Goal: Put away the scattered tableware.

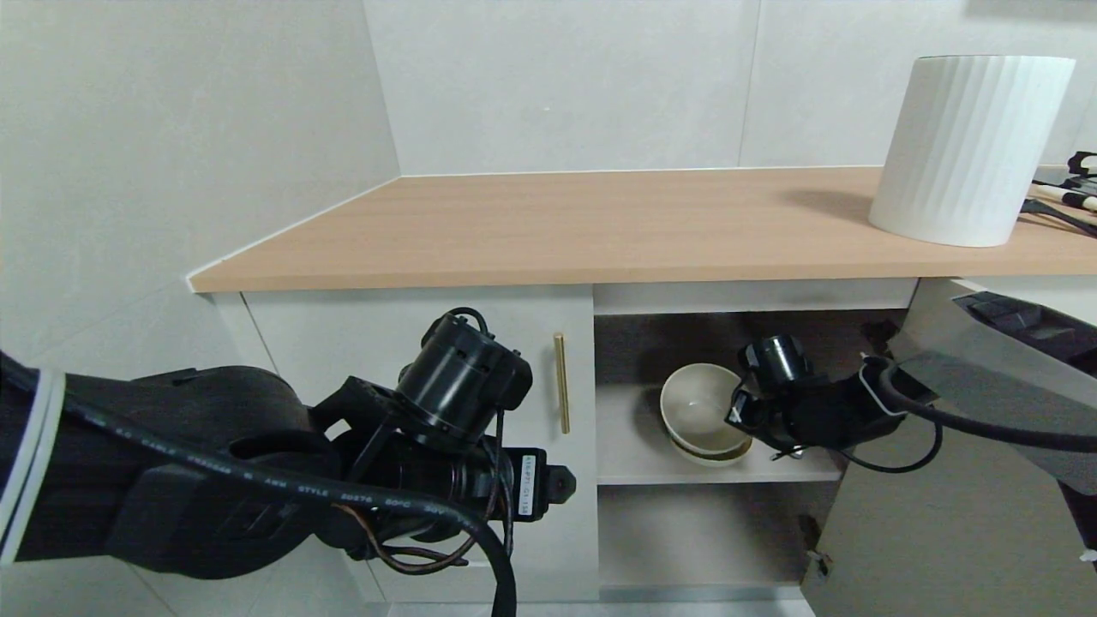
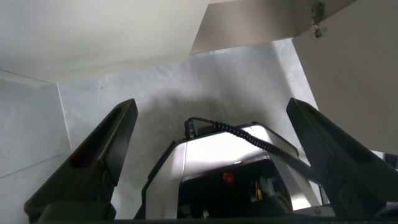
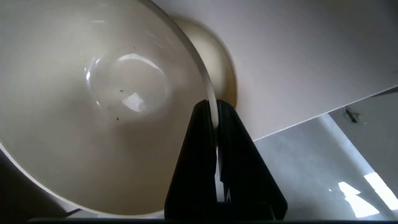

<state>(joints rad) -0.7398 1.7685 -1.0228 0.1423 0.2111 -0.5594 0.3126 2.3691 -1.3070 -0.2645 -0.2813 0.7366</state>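
My right gripper (image 1: 739, 413) (image 3: 216, 115) is clenched on the rim of a cream bowl (image 1: 696, 410) (image 3: 99, 93); one finger is on the inner side of the rim and the other on the outer side. The bowl hangs tilted from my fingertips, with its hollow turned toward my wrist. Just under it lies a second bowl (image 1: 718, 454) (image 3: 214, 56) of the same colour, and the held one leans on it. Both are on the middle shelf (image 1: 630, 450) of the open cabinet (image 1: 737, 296), directly in front of this gripper and below it.

My left gripper (image 2: 211, 109) is released, with the two fingers (image 2: 106, 155) wide apart and nothing between them. It is well apart from the bowls, low in front of the closed cabinet door (image 1: 411, 326), whose gold handle (image 1: 561, 383) stands between this arm and the open compartment.

Above my right gripper runs the wooden countertop (image 1: 557, 223). On it, farther to my right, stands a white ribbed container (image 1: 968, 146), and just beside it lie some dark utensils (image 1: 1071, 193).
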